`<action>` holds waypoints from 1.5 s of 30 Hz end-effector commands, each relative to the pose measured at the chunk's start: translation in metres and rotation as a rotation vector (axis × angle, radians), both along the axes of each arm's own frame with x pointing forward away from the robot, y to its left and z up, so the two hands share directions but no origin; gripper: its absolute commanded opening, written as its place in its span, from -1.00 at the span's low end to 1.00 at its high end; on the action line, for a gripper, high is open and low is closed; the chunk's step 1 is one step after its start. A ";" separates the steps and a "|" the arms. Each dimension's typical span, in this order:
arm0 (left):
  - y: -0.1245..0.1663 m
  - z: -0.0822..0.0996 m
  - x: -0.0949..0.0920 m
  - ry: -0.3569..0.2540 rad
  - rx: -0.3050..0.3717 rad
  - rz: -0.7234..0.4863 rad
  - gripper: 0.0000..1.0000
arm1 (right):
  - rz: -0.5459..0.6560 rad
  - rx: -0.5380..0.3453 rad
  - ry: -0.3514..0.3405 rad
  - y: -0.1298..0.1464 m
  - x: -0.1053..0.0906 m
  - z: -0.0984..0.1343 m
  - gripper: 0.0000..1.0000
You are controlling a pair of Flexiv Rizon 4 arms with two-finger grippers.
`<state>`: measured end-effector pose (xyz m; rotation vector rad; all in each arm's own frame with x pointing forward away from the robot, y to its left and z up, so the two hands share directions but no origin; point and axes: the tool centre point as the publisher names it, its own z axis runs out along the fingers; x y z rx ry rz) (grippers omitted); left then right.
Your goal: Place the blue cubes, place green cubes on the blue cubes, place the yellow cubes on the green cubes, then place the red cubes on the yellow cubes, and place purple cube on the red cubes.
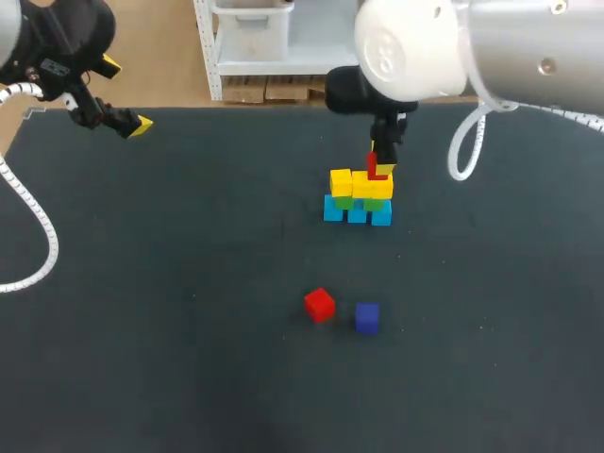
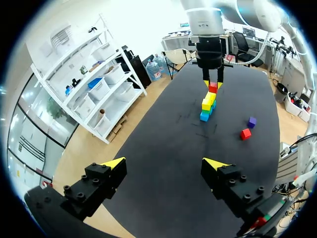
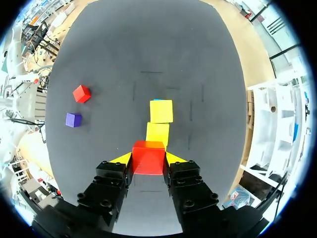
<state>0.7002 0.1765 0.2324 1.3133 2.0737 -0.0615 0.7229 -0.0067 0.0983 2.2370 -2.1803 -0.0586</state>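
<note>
At the table's far left edge the left gripper (image 2: pixel 166 163) hung with its fingers spread and nothing between them. Near the middle lay a loose red cube (image 1: pixel 319 304), the purple cube (image 1: pixel 367 317) just beside it. Farther back, the right gripper (image 3: pixel 148 159) clamped a second red cube (image 3: pixel 148 151) over the yellow cubes (image 1: pixel 361 183), which were stacked on the green cubes (image 1: pixel 345 201) and blue cubes (image 1: pixel 357 213).

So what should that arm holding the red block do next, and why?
Probably ease the red cube down and open the right end effector: it is shut on the cube right above the yellow cubes, where red belongs.
</note>
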 end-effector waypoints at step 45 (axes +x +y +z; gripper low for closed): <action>0.002 0.000 0.000 -0.001 -0.003 -0.005 1.00 | 0.007 -0.020 0.003 0.001 0.008 -0.012 -0.62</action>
